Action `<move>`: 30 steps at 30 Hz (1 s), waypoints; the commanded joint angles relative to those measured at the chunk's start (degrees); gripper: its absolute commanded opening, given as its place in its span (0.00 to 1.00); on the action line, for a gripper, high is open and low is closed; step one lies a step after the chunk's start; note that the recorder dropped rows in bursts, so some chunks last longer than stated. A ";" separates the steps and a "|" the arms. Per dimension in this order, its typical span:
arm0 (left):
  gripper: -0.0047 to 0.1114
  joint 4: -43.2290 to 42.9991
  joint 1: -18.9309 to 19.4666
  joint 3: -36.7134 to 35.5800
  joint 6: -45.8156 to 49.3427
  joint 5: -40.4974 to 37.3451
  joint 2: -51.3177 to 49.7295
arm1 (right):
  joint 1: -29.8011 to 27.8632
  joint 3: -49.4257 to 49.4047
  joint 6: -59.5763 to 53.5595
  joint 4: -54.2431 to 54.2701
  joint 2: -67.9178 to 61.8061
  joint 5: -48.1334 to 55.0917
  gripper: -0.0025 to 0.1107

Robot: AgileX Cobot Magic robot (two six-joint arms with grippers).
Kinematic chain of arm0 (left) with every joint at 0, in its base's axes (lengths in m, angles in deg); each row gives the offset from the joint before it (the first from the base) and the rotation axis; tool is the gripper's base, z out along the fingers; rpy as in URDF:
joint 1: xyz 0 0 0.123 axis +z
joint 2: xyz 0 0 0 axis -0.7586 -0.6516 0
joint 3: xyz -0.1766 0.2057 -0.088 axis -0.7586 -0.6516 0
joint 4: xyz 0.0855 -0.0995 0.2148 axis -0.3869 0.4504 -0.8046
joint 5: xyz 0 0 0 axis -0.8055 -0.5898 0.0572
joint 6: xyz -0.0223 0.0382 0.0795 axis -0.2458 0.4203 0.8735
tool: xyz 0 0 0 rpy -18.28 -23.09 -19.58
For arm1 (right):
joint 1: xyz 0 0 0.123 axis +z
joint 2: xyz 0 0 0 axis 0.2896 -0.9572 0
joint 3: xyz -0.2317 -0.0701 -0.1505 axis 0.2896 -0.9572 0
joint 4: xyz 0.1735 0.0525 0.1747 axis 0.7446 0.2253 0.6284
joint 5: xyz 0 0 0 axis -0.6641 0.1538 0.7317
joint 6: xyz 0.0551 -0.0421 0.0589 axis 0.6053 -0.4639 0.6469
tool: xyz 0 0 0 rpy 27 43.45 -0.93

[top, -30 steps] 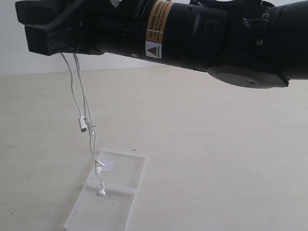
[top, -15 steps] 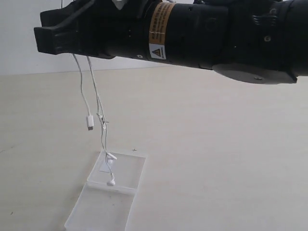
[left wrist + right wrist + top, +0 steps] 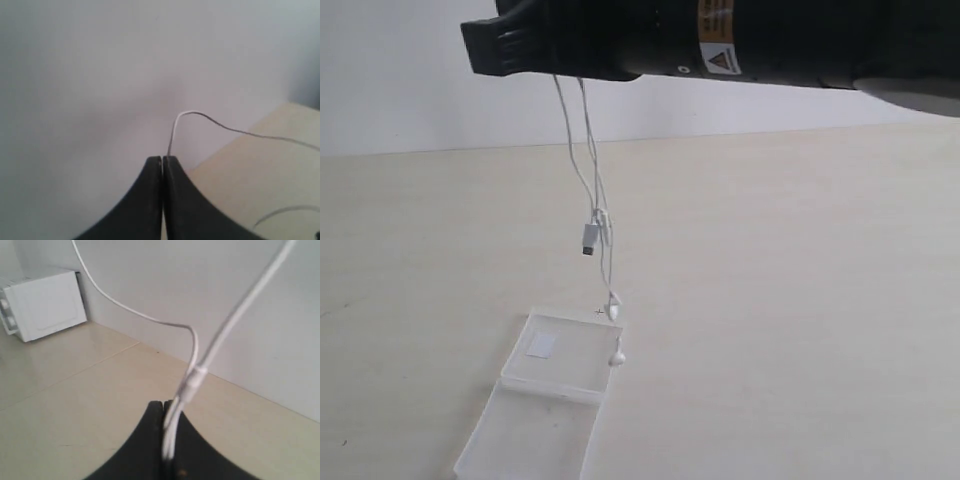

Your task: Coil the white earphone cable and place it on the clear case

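Note:
The white earphone cable (image 3: 588, 165) hangs in two strands from under a black arm (image 3: 720, 40) that spans the top of the exterior view. Its plug (image 3: 590, 239) dangles midway. One earbud (image 3: 614, 305) hangs just above the clear case (image 3: 545, 410), and the other (image 3: 618, 356) is at the case's right edge. The case lies open and flat on the table, sticker (image 3: 541, 346) in its far half. My right gripper (image 3: 167, 405) is shut on a doubled bit of cable (image 3: 192, 382). My left gripper (image 3: 162, 159) is shut, with a thin strand of cable (image 3: 200, 115) rising from its tips.
The pale table (image 3: 800, 300) stretches to a white wall. A white box-like appliance (image 3: 42, 302) stands by the wall in the right wrist view. The black arm hangs high above the table.
The black arm has shifted right and slightly up. The hanging cable swung right with it, and the earbuds moved from over the case's far half to its right edge.

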State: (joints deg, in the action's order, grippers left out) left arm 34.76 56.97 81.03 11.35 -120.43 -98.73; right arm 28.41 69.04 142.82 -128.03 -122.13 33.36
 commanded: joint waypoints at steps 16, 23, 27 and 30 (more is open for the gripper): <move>0.04 -32.08 0.44 -16.66 -23.39 -10.72 0.67 | 0.11 0.47 -0.11 0.48 9.03 10.26 0.02; 0.04 -35.35 0.44 -20.92 -26.34 -10.86 0.67 | 0.11 0.47 -0.11 0.49 9.14 10.35 0.02; 0.04 -35.50 0.44 -22.49 -26.60 -10.86 0.67 | 0.11 0.47 -0.11 0.60 9.15 10.48 0.02; 0.04 -35.50 0.44 -23.92 -26.60 -10.74 0.67 | 0.11 0.47 -0.11 0.72 9.15 9.63 0.02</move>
State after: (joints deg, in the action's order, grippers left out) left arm 0.41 57.31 58.47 -14.79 -131.58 -98.61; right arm 28.41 69.04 142.82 -127.76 -113.42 43.33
